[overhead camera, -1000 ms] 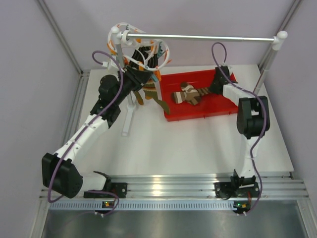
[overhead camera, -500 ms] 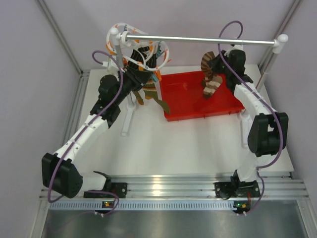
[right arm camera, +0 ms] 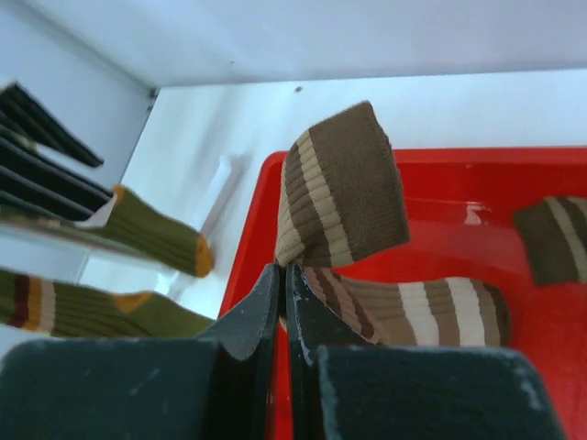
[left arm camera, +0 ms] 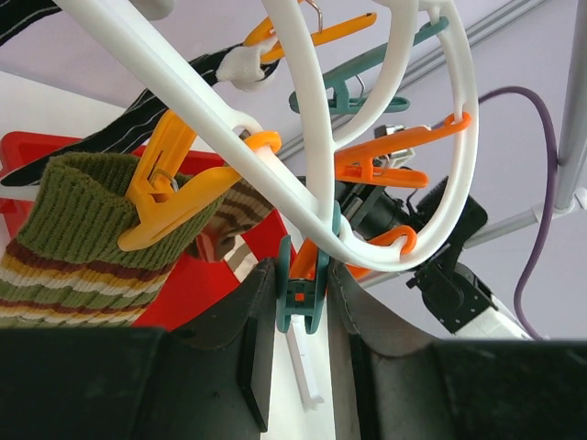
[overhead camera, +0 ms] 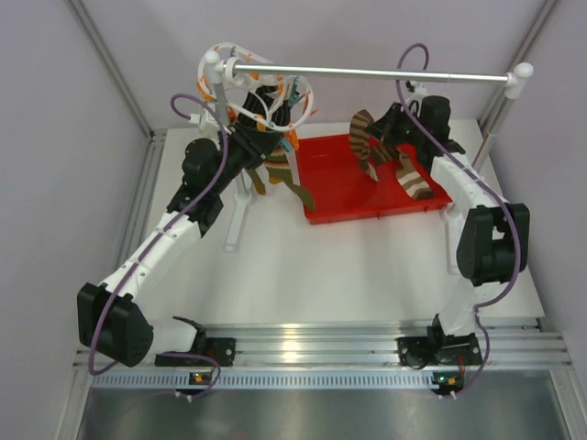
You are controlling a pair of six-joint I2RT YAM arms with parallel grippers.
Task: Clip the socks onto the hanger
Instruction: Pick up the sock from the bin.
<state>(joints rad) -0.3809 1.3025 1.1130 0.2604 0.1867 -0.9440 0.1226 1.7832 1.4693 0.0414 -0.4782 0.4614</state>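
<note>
The white hanger (overhead camera: 225, 46) (left arm camera: 183, 82) hangs at the left end of the rail with orange and teal clips. My left gripper (overhead camera: 273, 124) (left arm camera: 303, 316) is shut on a teal clip (left arm camera: 303, 293) under the ring. An olive striped sock (left arm camera: 83, 238) hangs from a yellow-orange clip (left arm camera: 174, 197) beside it, and more socks (overhead camera: 280, 174) dangle below. My right gripper (overhead camera: 390, 139) (right arm camera: 282, 275) is shut on a brown striped sock (overhead camera: 362, 137) (right arm camera: 339, 192), held above the red tray (overhead camera: 367, 215). Another brown striped sock (overhead camera: 415, 179) is at the tray's right side.
A silver rail (overhead camera: 367, 71) on white-capped posts spans the back, above the tray. The hanger's white stand (overhead camera: 238, 215) reaches forward on the table left of the tray. Grey walls close in on both sides.
My right gripper has lifted the brown sock out of the tray and swung it left toward the hanger. A second sock that rose with it is now lower at the tray's right. The left arm stays still.
</note>
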